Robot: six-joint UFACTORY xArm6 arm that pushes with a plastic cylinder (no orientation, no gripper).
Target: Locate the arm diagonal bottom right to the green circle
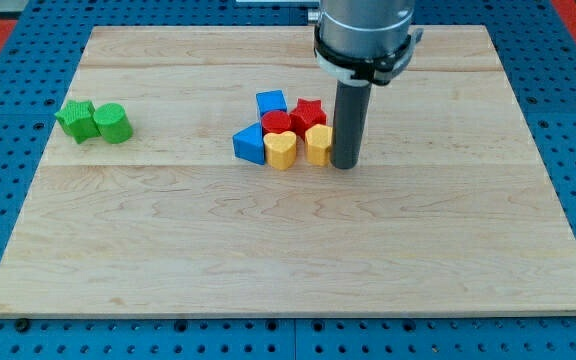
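Observation:
The green circle (113, 123) stands near the board's left edge, touching a green star (76, 119) on its left. My tip (345, 164) rests on the board near the centre, far to the right of the green circle and slightly lower in the view. It is right beside a yellow block (318, 144) at the right end of a cluster.
The cluster left of my tip holds a blue triangle (250, 145), a yellow heart (281, 150), a red round block (277, 123), a red star (309, 113) and a blue block (271, 102). The wooden board (288, 250) lies on a blue pegboard.

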